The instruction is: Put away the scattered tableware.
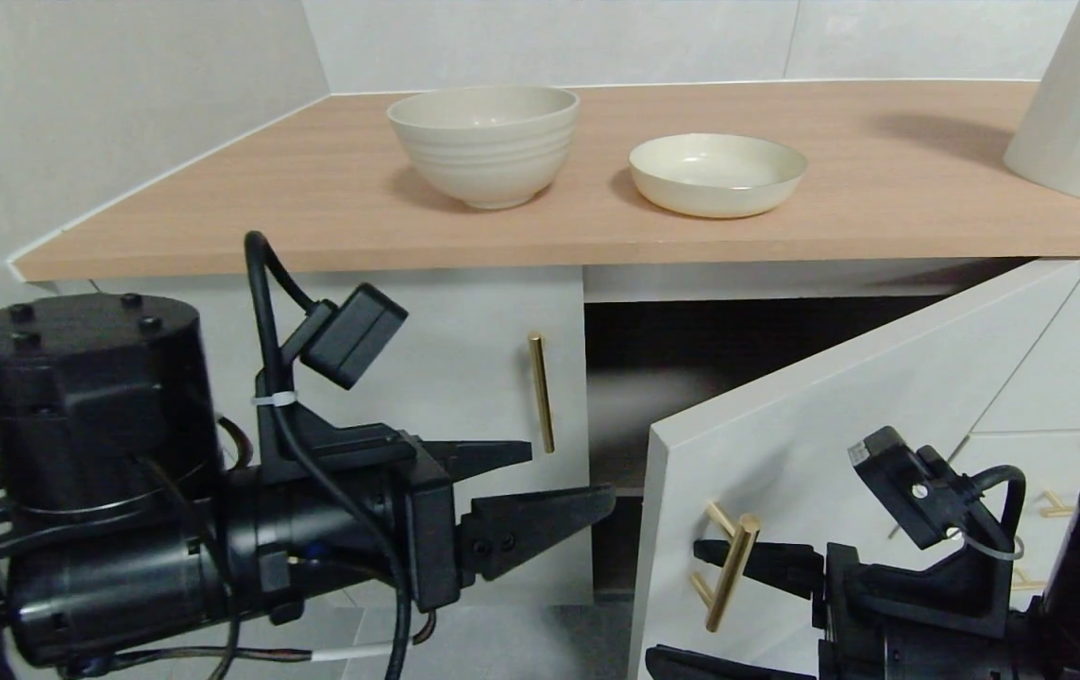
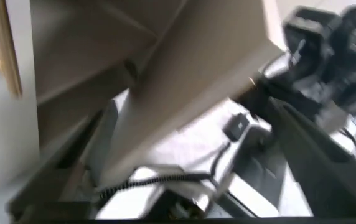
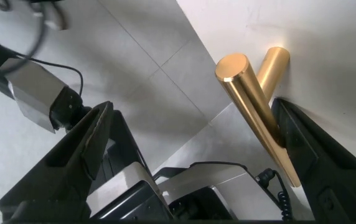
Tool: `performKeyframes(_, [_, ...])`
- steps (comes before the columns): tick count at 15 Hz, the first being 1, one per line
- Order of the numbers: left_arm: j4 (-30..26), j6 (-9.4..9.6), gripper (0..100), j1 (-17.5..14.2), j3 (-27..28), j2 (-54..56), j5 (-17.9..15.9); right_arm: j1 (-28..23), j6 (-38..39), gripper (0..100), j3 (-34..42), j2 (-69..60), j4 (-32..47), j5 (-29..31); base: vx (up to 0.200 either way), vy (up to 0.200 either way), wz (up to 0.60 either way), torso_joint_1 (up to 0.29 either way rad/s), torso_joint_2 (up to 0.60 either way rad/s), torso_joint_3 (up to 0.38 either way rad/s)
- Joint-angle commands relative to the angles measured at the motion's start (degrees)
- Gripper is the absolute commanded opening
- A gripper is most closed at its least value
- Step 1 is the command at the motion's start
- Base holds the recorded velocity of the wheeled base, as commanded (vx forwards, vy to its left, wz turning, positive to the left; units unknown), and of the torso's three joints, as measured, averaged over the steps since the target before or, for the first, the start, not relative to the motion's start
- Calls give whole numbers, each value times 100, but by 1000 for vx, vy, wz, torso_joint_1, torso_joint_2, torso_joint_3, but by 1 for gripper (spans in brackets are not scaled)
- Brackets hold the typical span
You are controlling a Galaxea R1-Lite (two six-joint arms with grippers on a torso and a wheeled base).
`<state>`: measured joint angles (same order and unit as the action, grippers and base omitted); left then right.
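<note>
Right end effector straddles the gold handle of the partly open cabinet door, fingers wide. It should close squarely on the bar, then pull along the door's arc. The bowl and shallow dish sit on the countertop above.

Black left claw is open and empty.

You are facing a countertop where a deep bowl is sitting left of a shallow dish, the two apart. Below, the right cabinet door is hanging open toward you. Your right gripper is straddling its handle, and your left gripper is hovering before the closed door.
</note>
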<state>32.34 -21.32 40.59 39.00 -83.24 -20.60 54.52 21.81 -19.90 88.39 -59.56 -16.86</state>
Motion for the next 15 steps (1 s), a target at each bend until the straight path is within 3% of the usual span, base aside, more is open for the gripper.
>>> performKeyframes(1, [615,5,0,36,3,-738,100,-2,-1,100,-6,29,6,16,0,0,0,0,0,0])
performKeyframes(3, [1292,14,0,36,-59,-1081,206,-2,-1,100,-6,20,6,16,0,0,0,0,0,0])
performKeyframes(7, [2751,823,0,159,-490,-1819,39,-20,-1,100,-6,-24,6,34,0,0,0,0,0,0])
performKeyframes(11, [3577,884,0,581,-384,-2504,12,-169,-10,100,-23,-217,6,42,0,0,0,0,0,0])
performKeyframes(15, [3920,884,0,660,-59,-2707,-76,-442,-28,100,38,-402,6,51,0,0,0,0,0,0])
